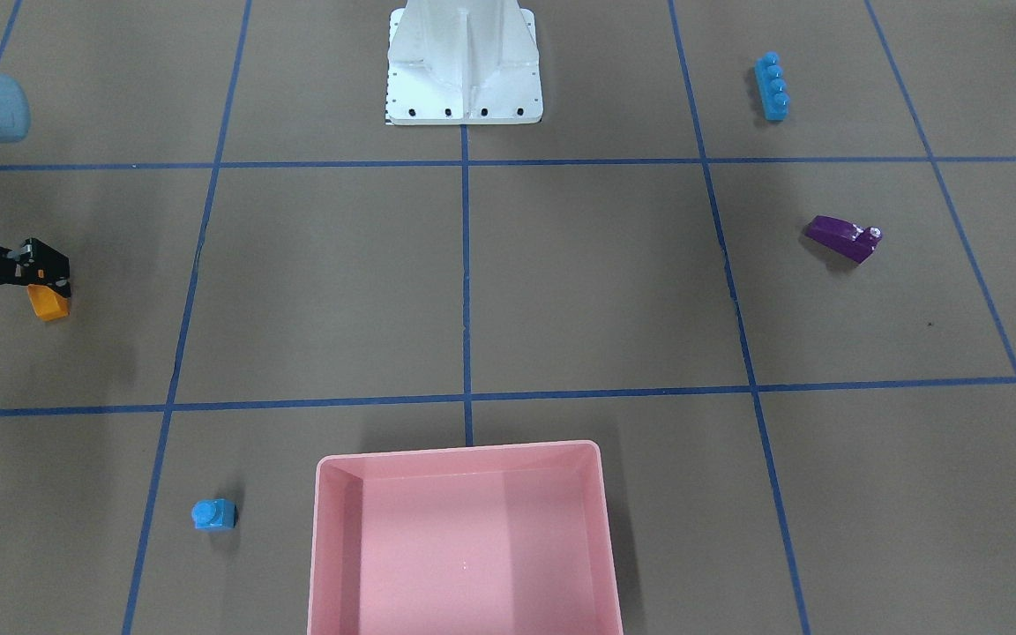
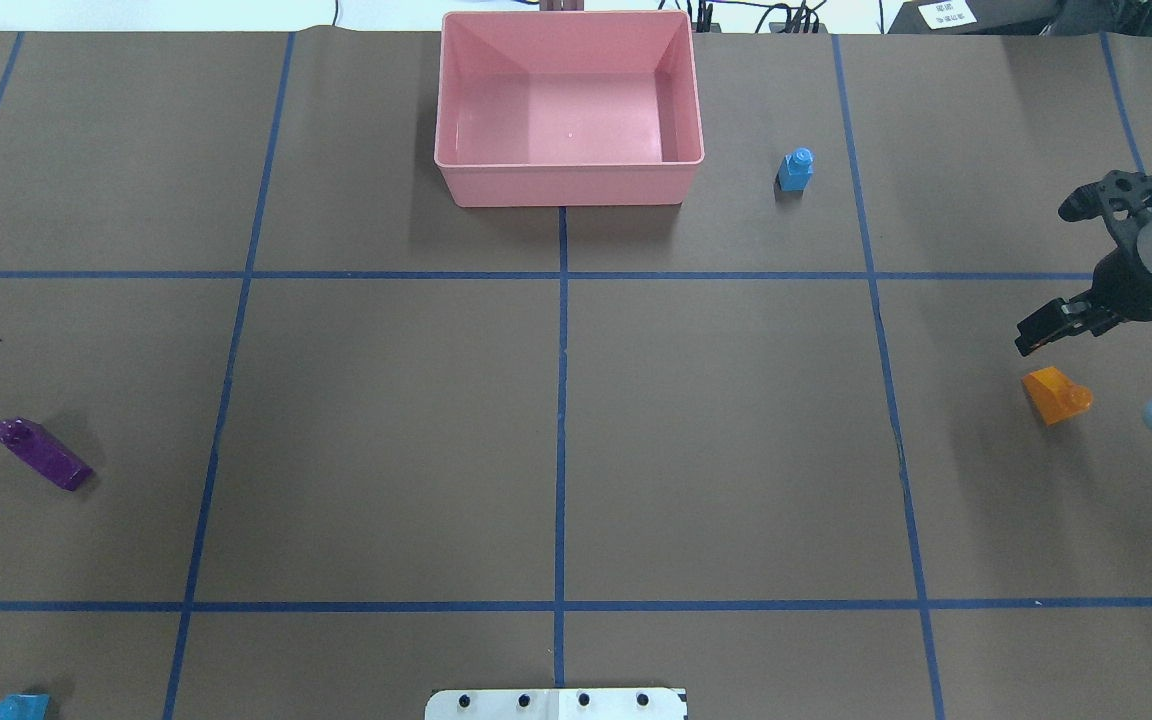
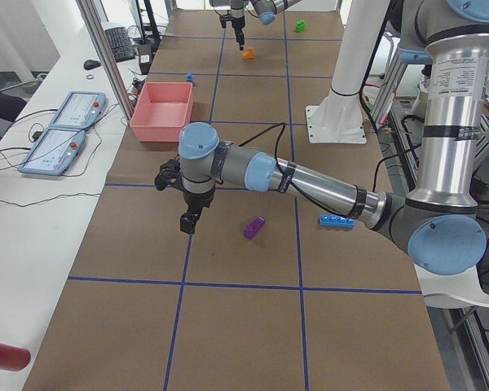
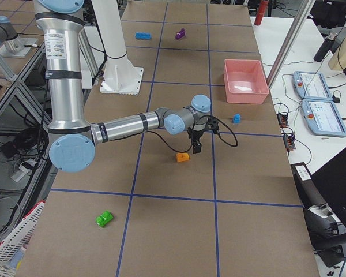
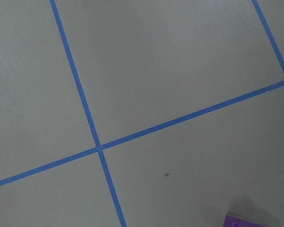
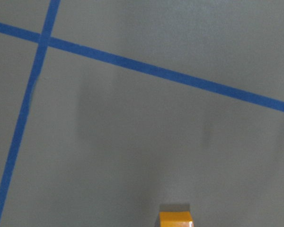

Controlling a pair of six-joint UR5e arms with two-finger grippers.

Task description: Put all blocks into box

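The pink box (image 2: 566, 186) stands empty at the table's far middle. My right gripper (image 2: 1034, 338) hovers open just above the orange block (image 2: 1057, 394), which lies on the table and shows at the bottom edge of the right wrist view (image 6: 176, 219). The small blue block (image 2: 796, 170) stands right of the box. The purple block (image 2: 41, 455) and the long blue block (image 1: 773, 85) lie on my left side. The green block (image 4: 105, 219) lies far right. My left gripper (image 3: 187, 223) hangs above the table beside the purple block (image 3: 254, 228); I cannot tell if it is open.
The white pedestal base (image 1: 464, 66) stands at the near middle edge. Blue tape lines grid the brown table. Two teach pendants (image 3: 61, 134) lie on the side bench beyond the box.
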